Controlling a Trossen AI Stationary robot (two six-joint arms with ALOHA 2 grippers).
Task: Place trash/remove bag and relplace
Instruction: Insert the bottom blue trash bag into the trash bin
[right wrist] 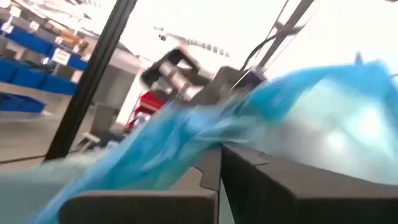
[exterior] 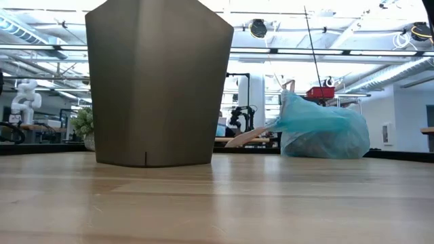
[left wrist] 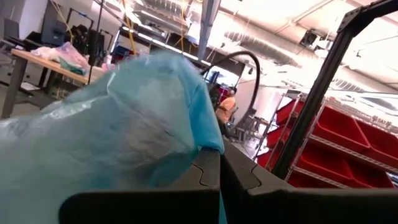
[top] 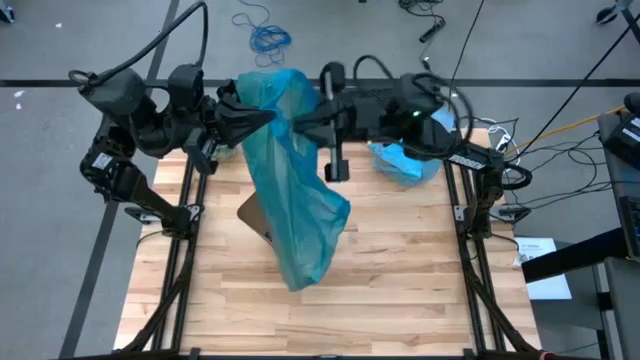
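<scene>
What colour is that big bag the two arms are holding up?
Translucent light blue-teal bag; the high view shows it best.

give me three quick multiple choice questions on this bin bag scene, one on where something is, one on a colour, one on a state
1. Where does the full tied bag lie?
A. on the table's far right part
B. on the floor
C. inside the bin

2. What colour is the bag held up between the arms?
A. black
B. light blue
C. red

3. How do the left gripper's fingers stand?
A. wide open, holding nothing
B. shut on the bag
C. out of sight

Answers:
1 A: the high view shows it on the wood by the right arm.
2 B: translucent blue plastic hangs over the bin.
3 B: the left wrist view shows the fingers meeting on plastic.
</scene>
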